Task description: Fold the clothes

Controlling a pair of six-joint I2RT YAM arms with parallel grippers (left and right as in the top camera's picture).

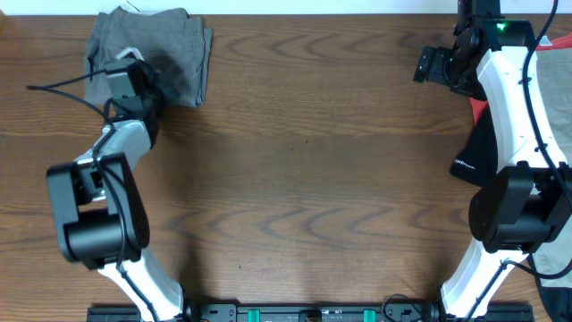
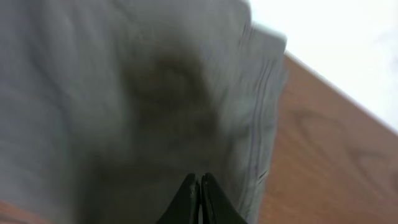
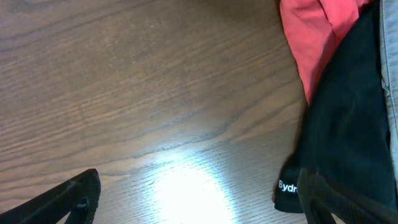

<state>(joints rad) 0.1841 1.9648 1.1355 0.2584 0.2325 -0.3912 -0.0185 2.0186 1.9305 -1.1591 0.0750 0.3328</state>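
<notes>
The grey-olive shorts lie folded at the table's far left corner. They fill the left wrist view, blurred. My left gripper is shut, its tips together over the shorts with nothing visibly between them. A black garment with a white logo and a red-orange garment lie at the right edge. My right gripper is open and empty above bare wood, just left of the black garment.
Light grey fabric lies beside the black garment at the right edge. Pale fabric hangs at the table's right front, partly behind the right arm. The wooden table spans between the arms.
</notes>
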